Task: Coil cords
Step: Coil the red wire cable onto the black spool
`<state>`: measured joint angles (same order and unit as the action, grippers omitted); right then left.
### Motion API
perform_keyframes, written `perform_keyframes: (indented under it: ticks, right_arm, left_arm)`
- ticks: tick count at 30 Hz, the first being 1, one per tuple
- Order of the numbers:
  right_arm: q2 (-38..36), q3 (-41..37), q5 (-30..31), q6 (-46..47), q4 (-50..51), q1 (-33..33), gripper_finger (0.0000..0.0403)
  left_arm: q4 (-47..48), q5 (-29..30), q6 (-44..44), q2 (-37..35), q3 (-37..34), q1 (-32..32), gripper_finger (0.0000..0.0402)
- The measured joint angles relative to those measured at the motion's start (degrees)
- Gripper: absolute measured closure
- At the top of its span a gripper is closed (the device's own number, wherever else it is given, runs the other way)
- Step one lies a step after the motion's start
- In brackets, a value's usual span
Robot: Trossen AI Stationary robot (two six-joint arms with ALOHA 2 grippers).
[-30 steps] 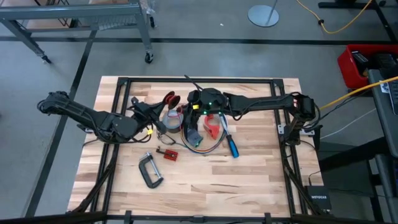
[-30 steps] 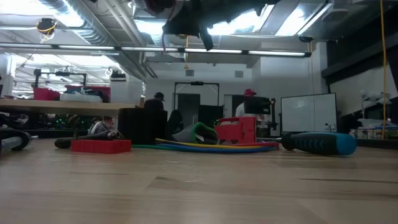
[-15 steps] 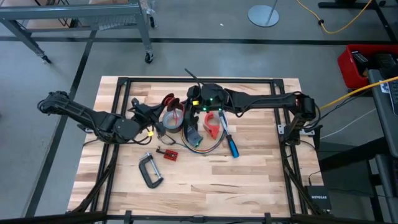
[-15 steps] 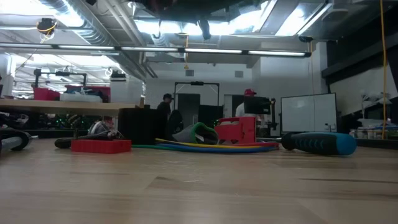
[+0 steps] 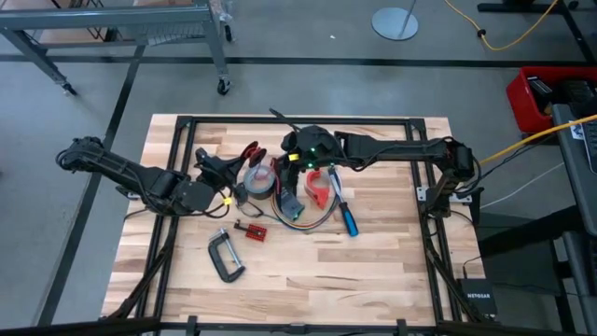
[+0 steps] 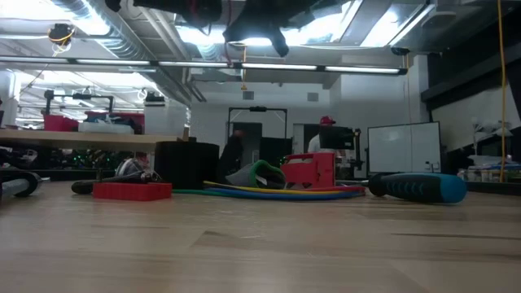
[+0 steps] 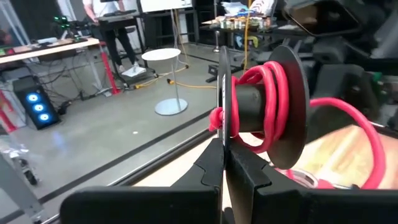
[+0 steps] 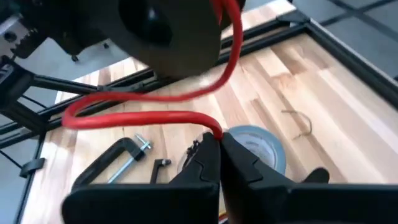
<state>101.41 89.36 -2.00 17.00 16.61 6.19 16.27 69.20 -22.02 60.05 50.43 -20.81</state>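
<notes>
Wooden table [image 5: 373,252] (concrete floor [image 5: 308,37] around).

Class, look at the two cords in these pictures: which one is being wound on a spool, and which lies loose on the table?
The red cord is wound round the black spool; the multicoloured cord lies loose on the table, beside the blue-handled screwdriver.

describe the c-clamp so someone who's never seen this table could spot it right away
On the wooden table, look to the near-left stretch, in front of the cluster of tools under the arms. The c-clamp lies flat there alone, beside a small red block. It is the only dark metal C-shaped piece with a screw.
</notes>
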Motion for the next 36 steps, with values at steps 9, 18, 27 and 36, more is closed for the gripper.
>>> perform_keyframes:
  ticks: [9, 18, 27, 36]
  right_arm:
    - [0.00, -0.02, -0.20, 0.89, -0.21, -3.13, 0.0403]
    - [0.00, 5.45, -0.13, 2.03, 1.01, -3.58, 0.0403]
    - [-0.05, 13.37, 8.50, -1.28, 12.05, -3.58, 0.0403]
    - [0.54, 13.49, 10.45, -1.45, 17.37, -3.60, 0.0403]
  left_arm:
    - [-0.02, 0.47, -0.07, 0.01, 0.00, 1.89, 0.0401]
    - [-0.09, -1.30, -0.09, 1.55, 0.00, 1.85, 0.0401]
    - [-0.04, -1.89, -0.11, 5.13, 0.00, 1.85, 0.0401]
    - [-0.62, -2.14, -0.53, 5.11, 0.00, 1.74, 0.0401]
